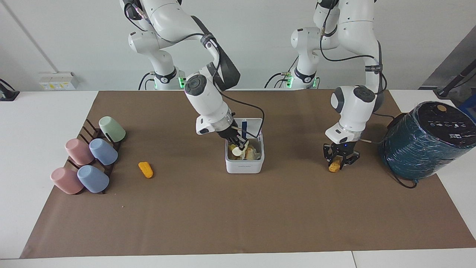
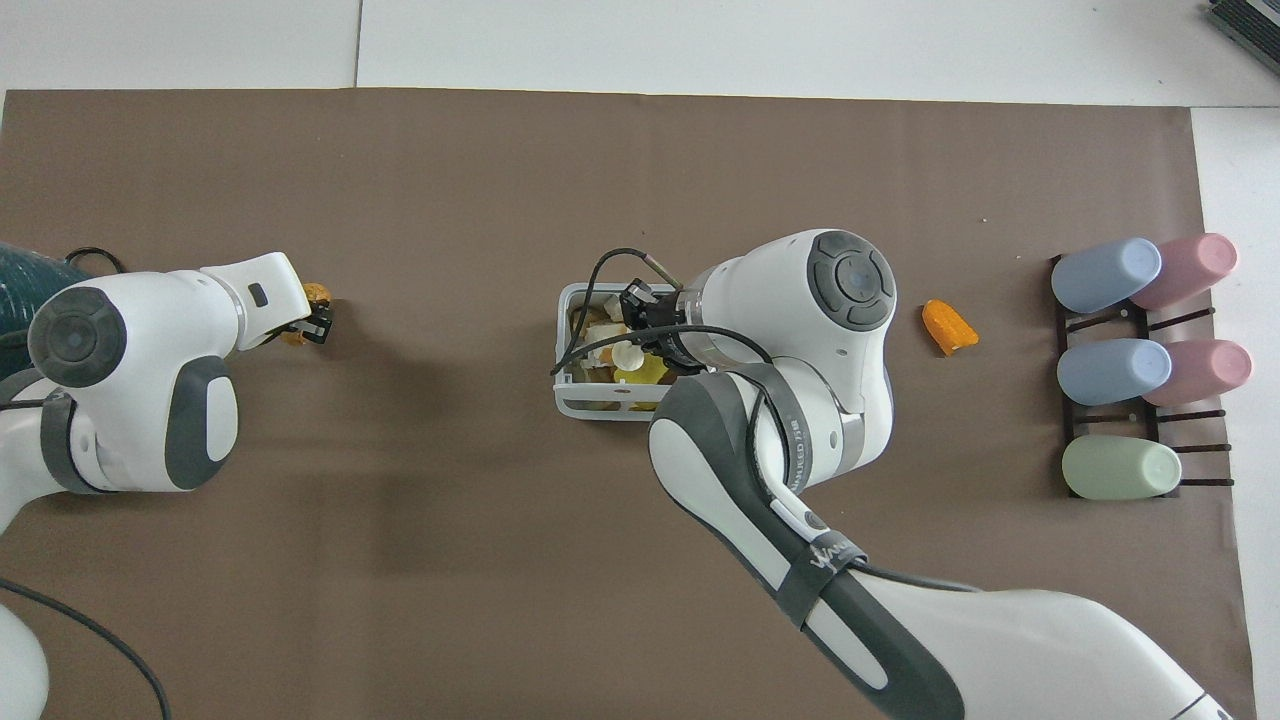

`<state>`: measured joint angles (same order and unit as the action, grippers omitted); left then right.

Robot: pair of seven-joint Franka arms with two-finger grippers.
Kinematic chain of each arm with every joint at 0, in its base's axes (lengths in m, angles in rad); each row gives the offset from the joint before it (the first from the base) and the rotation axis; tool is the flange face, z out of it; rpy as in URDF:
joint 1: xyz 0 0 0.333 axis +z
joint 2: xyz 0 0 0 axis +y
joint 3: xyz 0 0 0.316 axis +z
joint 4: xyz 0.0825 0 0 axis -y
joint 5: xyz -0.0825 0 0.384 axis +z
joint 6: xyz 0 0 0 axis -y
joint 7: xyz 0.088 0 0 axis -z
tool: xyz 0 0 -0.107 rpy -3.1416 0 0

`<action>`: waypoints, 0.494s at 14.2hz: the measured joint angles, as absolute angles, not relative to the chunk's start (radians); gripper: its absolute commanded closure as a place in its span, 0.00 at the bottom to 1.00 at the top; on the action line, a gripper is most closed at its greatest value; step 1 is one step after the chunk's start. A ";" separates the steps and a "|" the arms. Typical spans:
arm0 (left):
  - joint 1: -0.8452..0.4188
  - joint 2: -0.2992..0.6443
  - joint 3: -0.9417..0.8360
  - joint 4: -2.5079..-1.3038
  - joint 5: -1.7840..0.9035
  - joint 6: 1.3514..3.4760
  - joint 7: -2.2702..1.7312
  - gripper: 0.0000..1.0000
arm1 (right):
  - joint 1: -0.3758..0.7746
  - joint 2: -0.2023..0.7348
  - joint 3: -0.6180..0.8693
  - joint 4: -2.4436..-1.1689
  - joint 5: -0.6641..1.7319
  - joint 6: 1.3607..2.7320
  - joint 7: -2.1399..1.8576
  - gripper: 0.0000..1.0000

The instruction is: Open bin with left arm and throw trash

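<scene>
The white bin (image 1: 244, 163) stands open mid-table, its lid (image 1: 250, 124) raised, with scraps inside; it also shows in the overhead view (image 2: 566, 392). My right gripper (image 1: 239, 145) reaches into the bin's mouth, shut on the cream-white lump (image 1: 236, 150), which also shows from above (image 2: 627, 352). My left gripper (image 1: 340, 160) is down at the mat toward the left arm's end, shut on an orange-yellow lump (image 1: 334, 165); I cannot tell whether the lump is off the mat. The second orange lump (image 1: 145, 169) lies on the mat toward the right arm's end.
A rack with several pastel cups (image 1: 89, 156) stands at the right arm's end, next to the loose orange lump. A large teal wrapped cylinder (image 1: 427, 139) with a cable lies at the left arm's end, close to my left gripper.
</scene>
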<state>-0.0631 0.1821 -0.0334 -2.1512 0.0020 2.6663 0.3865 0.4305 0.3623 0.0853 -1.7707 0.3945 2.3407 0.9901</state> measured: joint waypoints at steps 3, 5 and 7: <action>-0.087 0.130 -0.040 -2.045 0.002 2.483 0.336 1.00 | 0.434 0.362 0.085 -1.770 0.395 2.342 0.991 0.10; -0.127 0.121 -0.043 -1.953 0.002 2.375 0.266 1.00 | 0.434 0.357 0.085 -1.762 0.395 2.342 0.991 0.00; -0.178 0.122 -0.045 -1.901 0.002 2.340 0.186 1.00 | 0.432 0.336 0.083 -1.750 0.395 2.334 0.991 0.00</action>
